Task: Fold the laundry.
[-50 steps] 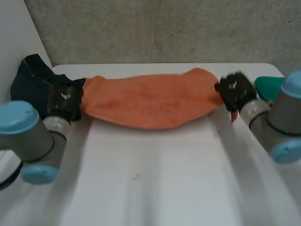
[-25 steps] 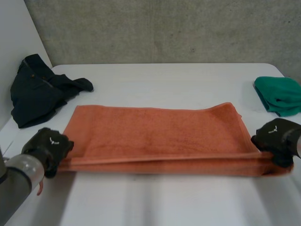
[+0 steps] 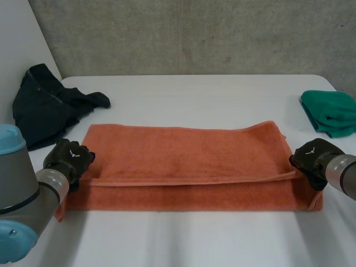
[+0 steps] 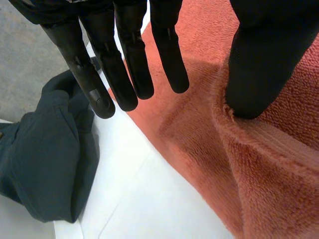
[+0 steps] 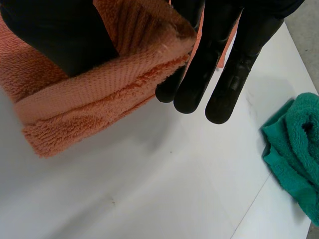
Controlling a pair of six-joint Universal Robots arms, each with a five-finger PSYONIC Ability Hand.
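Note:
An orange towel (image 3: 189,161) lies flat across the table, its near part doubled over into a long strip. My left hand (image 3: 69,158) rests at the left end of that folded edge. In the left wrist view its fingers (image 4: 124,64) are straight and spread above the towel (image 4: 279,164), with just the thumb touching the hem, so it is open. My right hand (image 3: 310,157) is at the right end. There its thumb and straight fingers (image 5: 219,55) pinch the towel's corner (image 5: 99,94), lifting it slightly off the table.
A dark blue garment (image 3: 44,105) is heaped at the back left corner, close beside my left hand's fingertips (image 4: 45,149). A folded green cloth (image 3: 331,114) sits at the right edge, just beyond the right hand (image 5: 294,144). A grey wall stands behind the table.
The towel, stretched in the air between both hands a second ago, now lies on the table with its near edge doubled over. My left hand's fingers have straightened off the cloth.

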